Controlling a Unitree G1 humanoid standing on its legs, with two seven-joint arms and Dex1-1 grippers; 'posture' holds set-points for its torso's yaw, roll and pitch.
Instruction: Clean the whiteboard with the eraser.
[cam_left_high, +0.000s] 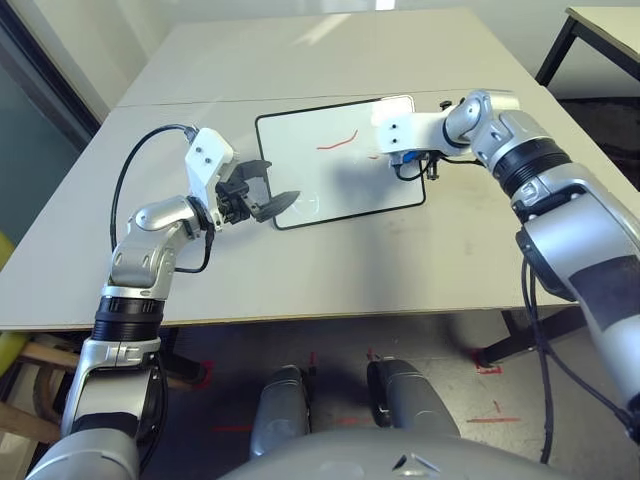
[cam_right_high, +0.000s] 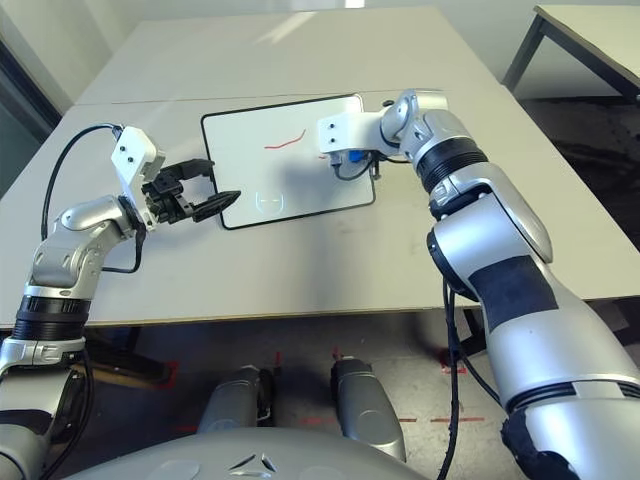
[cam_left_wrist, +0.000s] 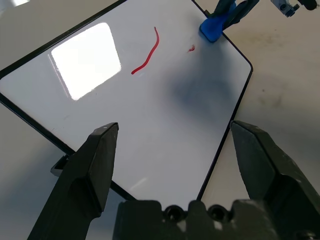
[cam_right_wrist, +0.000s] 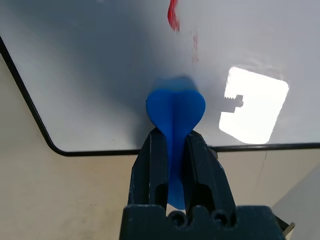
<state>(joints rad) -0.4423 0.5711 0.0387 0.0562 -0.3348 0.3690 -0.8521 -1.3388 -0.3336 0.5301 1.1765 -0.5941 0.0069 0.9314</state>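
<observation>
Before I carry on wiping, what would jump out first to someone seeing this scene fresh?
Probably the bright blue eraser, pinched in the right hand at the edge of the whiteboard. Next, the curved red line on the white surface, with a small red smudge between it and the eraser. Then the left hand, open at the board's opposite end.

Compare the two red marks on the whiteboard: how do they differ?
The longer red mark is a curved, unbroken line, while the small red mark is a short stub. The longer mark lies farther from the blue eraser; the small mark lies near it. Both are red and on the whiteboard.
</observation>
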